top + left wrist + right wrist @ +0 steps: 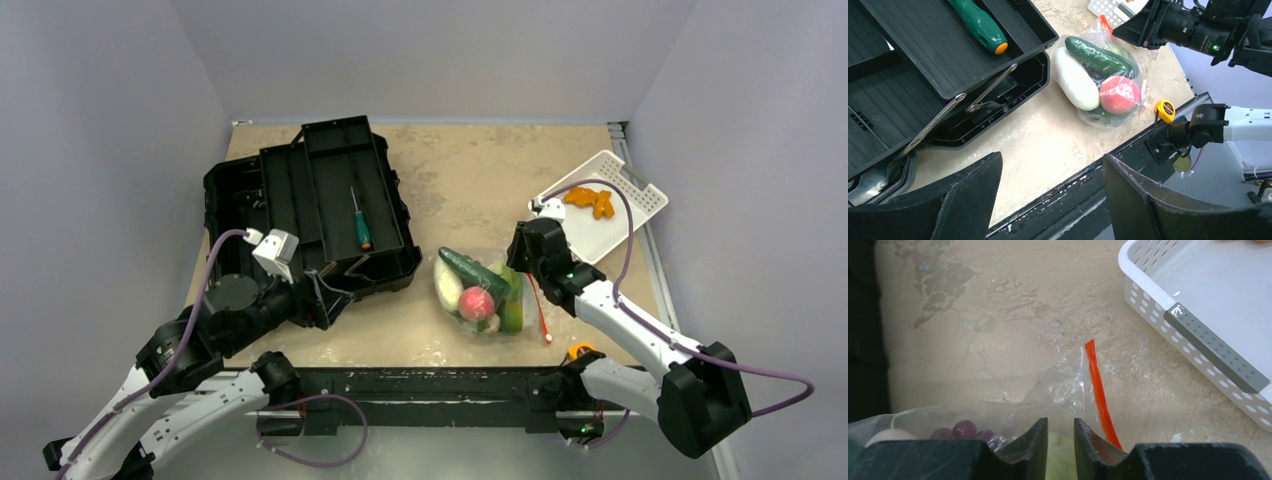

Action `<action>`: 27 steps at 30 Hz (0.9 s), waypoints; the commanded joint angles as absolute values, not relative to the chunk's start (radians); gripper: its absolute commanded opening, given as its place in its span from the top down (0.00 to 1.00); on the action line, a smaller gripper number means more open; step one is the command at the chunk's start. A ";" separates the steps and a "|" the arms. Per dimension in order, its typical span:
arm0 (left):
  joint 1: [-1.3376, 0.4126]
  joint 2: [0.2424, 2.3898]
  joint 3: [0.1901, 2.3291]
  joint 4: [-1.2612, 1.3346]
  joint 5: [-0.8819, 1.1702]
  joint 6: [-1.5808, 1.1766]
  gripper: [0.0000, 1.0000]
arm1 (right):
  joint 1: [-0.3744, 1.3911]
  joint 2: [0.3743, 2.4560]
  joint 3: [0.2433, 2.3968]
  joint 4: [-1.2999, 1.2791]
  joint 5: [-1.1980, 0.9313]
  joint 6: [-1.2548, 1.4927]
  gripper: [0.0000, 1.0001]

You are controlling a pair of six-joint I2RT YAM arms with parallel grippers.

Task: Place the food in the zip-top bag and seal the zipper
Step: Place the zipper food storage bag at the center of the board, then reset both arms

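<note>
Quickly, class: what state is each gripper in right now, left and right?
Left gripper: open wide, holding nothing.
Right gripper: open only narrowly, just above the zip-top bag, with nothing clamped.

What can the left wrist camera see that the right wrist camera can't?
Only the left wrist view: the green screwdriver in the black toolbox, the yellow tape measure, the cucumber and the pink-red fruit. Only the right wrist view: the purple grapes showing plainly through the plastic. Both: the clear bag, its orange-red zipper strip and the white basket.
</note>
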State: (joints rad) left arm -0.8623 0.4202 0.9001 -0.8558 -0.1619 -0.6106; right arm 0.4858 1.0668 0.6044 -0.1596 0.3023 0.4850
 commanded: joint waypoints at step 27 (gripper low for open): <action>-0.859 0.445 1.104 -0.900 -0.487 -0.414 0.02 | 0.483 0.543 0.818 -0.294 0.376 0.344 0.01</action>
State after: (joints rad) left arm -0.8623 0.4412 1.0477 -0.9161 -0.4023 -0.4808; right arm 0.4858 0.5850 0.6933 -0.2703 0.3496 0.3958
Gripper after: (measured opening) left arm 0.958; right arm 0.987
